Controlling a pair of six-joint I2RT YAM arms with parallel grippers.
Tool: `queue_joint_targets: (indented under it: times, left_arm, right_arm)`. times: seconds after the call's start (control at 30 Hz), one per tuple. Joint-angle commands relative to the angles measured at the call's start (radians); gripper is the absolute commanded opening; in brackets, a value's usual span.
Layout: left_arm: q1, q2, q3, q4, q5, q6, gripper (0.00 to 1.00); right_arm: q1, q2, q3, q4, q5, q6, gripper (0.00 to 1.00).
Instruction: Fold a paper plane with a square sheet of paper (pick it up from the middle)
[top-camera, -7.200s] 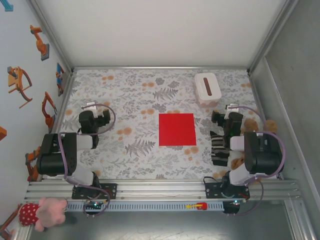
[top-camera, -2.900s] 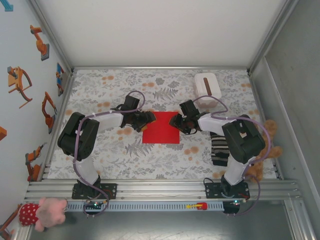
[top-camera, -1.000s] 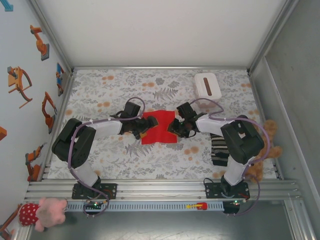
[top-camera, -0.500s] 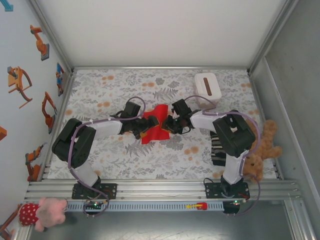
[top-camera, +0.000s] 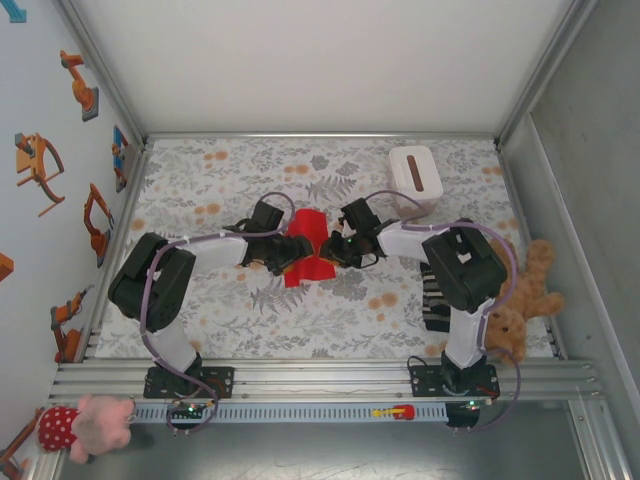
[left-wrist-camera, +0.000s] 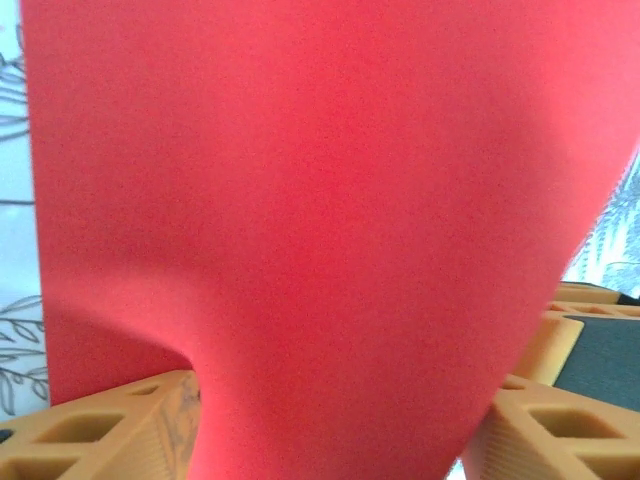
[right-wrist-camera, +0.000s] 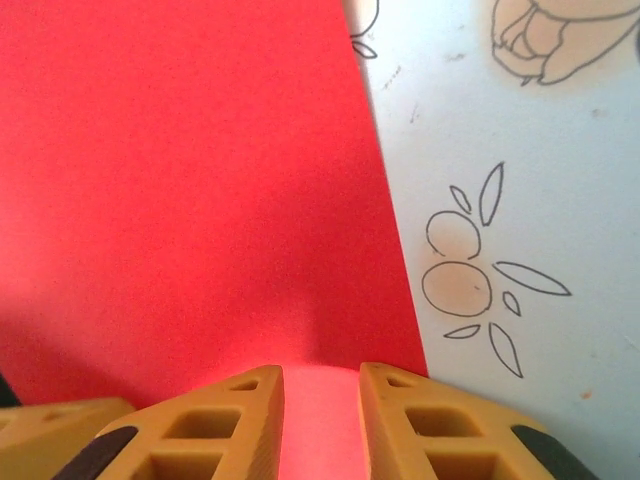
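On the left wrist camera, the left gripper stood with its jaws well apart and the square sheet of paper bowing up between them. I counted it as released, straddling the sheet rather than pinching it. On the right wrist camera, the right gripper had its jaws set nearly together with a strip of red in the narrow gap. I could not tell whether they actually bit the paper.

From above, the sheet sat mid-table between the two grippers, humped up off the floral table along its middle. I judged this to be the pick-up step, with no fold made yet. The next move would need both pairs of jaws to close on the raised ridge without crushing it, then lift evenly.

The red paper blocked most of both wrist cameras, so its far edge and any contact underneath were hidden from me. Beyond it, the white box stood at the back of the table, behind the right arm.
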Motion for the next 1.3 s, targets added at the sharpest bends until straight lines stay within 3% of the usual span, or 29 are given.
queue_joint_targets:
  times: [0.0,0.2,0.33,0.6,0.87,1.13,1.27]
  left_arm:
    - [-0.001,0.011,0.028,-0.052,-0.046,0.070,0.59]
    - [0.000,-0.019,0.018,-0.002,-0.052,0.141,0.41]
    - [0.002,-0.074,0.011,0.033,-0.035,0.198,0.35]
    - [0.006,-0.228,0.030,0.093,0.138,0.203,0.34]
    - [0.032,-0.298,0.098,0.185,0.285,0.061,0.34]
    - [0.081,-0.283,0.113,0.340,0.413,-0.097,0.35]
    - [0.100,-0.266,0.121,0.310,0.420,-0.085,0.34]
  right_arm:
    - [0.012,-0.038,-0.066,0.000,0.017,0.000,0.27]
    - [-0.003,-0.191,-0.182,0.140,0.050,0.010,0.29]
    - [-0.037,-0.306,-0.264,0.264,0.070,0.025,0.35]
    - [-0.139,-0.424,-0.392,0.562,-0.057,0.112,0.53]
    - [-0.178,-0.481,-0.389,0.733,-0.154,0.199,0.78]
    - [-0.180,-0.462,-0.328,0.808,-0.241,0.271,0.79]
    - [-0.181,-0.444,-0.305,0.855,-0.286,0.305,0.71]
